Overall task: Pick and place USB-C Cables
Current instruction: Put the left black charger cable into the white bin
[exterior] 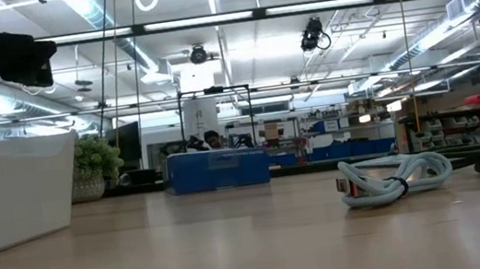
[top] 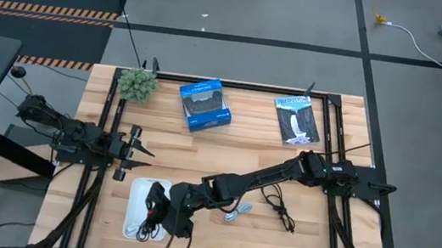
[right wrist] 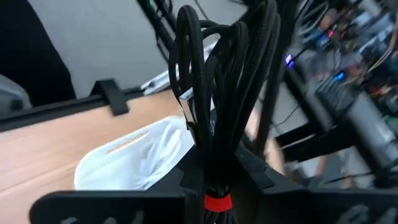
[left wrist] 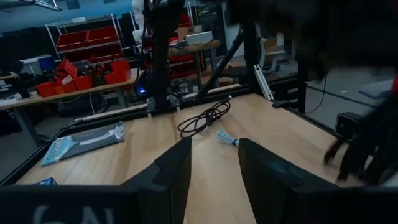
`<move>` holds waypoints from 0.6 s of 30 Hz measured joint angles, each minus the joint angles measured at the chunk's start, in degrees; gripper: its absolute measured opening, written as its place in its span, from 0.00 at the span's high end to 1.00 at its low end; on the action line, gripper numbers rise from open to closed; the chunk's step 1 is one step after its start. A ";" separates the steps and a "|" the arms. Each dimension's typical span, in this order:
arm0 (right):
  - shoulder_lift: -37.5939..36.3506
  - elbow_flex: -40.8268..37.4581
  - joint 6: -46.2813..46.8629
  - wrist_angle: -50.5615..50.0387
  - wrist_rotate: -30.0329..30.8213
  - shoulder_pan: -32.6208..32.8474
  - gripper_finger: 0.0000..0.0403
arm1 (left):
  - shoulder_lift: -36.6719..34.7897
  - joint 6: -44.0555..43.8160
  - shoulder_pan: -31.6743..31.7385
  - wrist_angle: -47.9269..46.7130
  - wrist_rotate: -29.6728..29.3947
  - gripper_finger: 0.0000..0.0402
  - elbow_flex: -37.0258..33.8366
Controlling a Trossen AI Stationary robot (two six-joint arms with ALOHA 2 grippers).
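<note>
My right gripper [top: 165, 209] reaches across to the near left. It is shut on the black cable with the red band [right wrist: 214, 106], over a white tray [top: 136, 194]. The light blue-grey cable [top: 237, 213] and the plain black cable [top: 280, 209] lie flat on the table to the tray's right. Both also show in the left wrist view, the black one [left wrist: 205, 118] and the blue-grey one [left wrist: 227, 138]. I cannot make out the white cable. My left gripper [top: 135, 149] is open and empty, above the table just beyond the tray's far edge. My right gripper pinches the coiled black cable between its two fingers at the bundled end, right by the red band [right wrist: 217, 202]. The fingers come slanting down from the table's right. The coil's loops [right wrist: 205, 56] stick out past the fingertips, over the tray.
A blue box [top: 205, 105] and a black-and-white flat packet [top: 298, 120] lie at the far side. A small green plant [top: 137, 84] stands at the far left. Black frame rails [top: 108, 109] run along the table's sides. Bare wood shows at the near right.
</note>
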 joint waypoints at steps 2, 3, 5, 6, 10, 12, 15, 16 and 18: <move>0.08 -3.81 2.18 4.69 -1.62 -0.54 0.87 | 0.00 0.01 -0.01 0.01 0.00 0.65 0.00; 0.08 -5.98 2.89 7.97 -2.16 -0.76 0.87 | -0.02 0.01 0.01 0.01 -0.02 0.65 0.00; 0.08 -10.34 4.97 15.36 -2.13 -1.03 0.87 | -0.02 0.01 -0.01 0.01 -0.02 0.65 0.00; 0.09 -12.03 6.51 18.28 -1.65 -1.11 0.87 | 0.00 0.00 0.00 0.00 0.00 0.65 -0.02; 0.03 -15.34 11.03 22.61 0.40 -1.46 0.87 | 0.00 0.00 0.00 -0.01 0.00 0.65 -0.01; 0.01 -15.62 12.76 19.76 1.73 -1.86 0.87 | 0.00 0.01 -0.01 0.01 -0.02 0.65 0.00; 0.03 -15.72 12.70 15.56 5.28 -2.08 0.87 | 0.00 0.00 0.00 0.01 -0.02 0.65 -0.01; 0.03 -15.72 12.37 14.71 6.70 -2.10 0.87 | 0.00 0.01 -0.01 0.01 -0.01 0.65 -0.02; 0.03 -15.72 12.08 13.43 8.45 -2.01 0.87 | -0.01 -0.01 0.00 0.01 -0.01 0.65 0.00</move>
